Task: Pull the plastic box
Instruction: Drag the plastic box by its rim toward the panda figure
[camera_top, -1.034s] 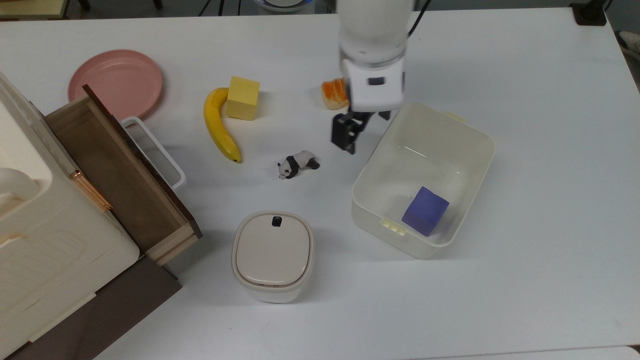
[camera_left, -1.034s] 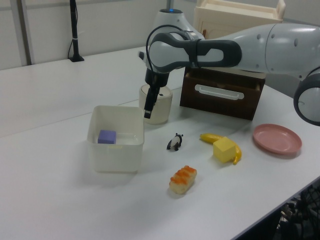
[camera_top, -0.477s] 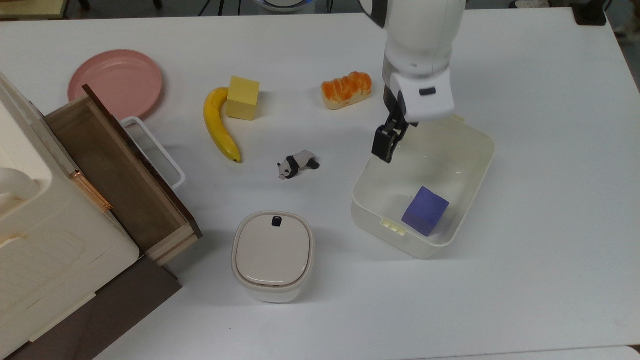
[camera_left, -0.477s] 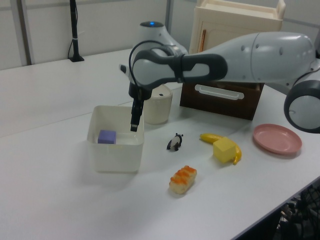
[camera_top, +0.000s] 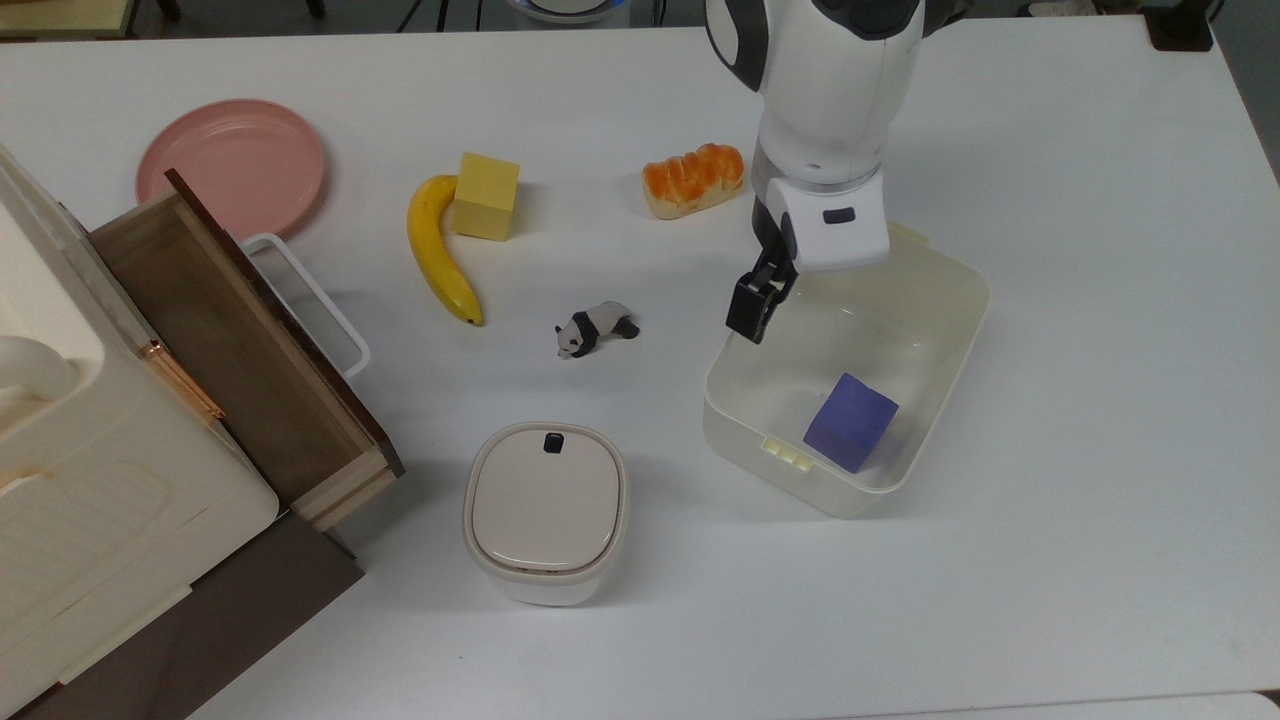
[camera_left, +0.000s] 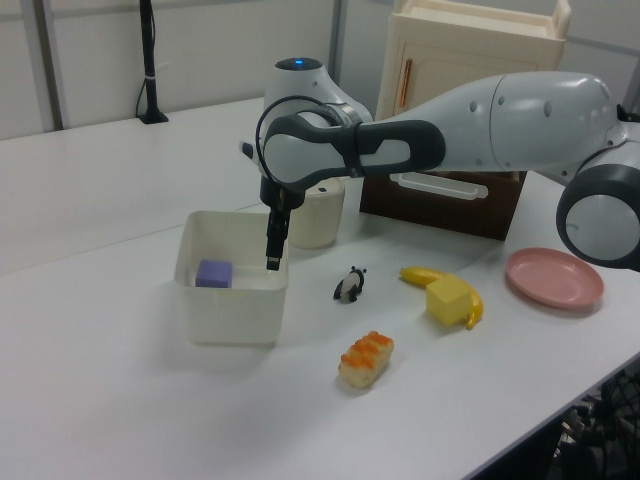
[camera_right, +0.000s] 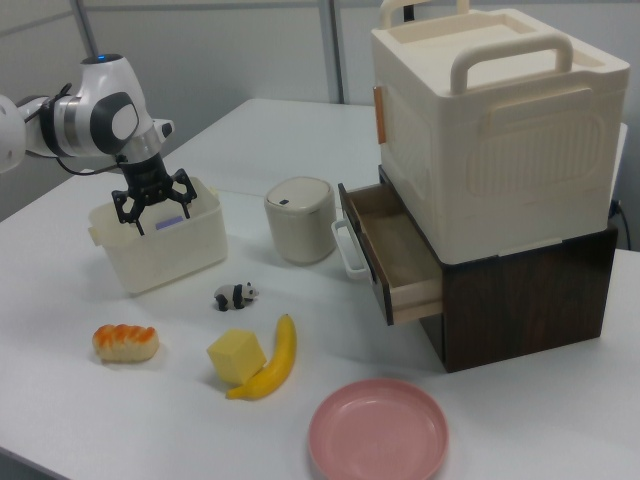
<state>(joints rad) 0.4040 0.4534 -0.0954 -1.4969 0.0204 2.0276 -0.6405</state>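
Claw (camera_right: 151, 203), fingers spread and empty, hangs along the long rim of the plastic box (camera_top: 925, 300) on the surface (camera_top: 1100, 400). A shallow bite may slip, or tip the light box.

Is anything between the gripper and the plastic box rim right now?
Nothing visible. The gripper hangs open right at the plastic box long wall, fingers spread above its rim. The purple cube sits inside, toward the far end.
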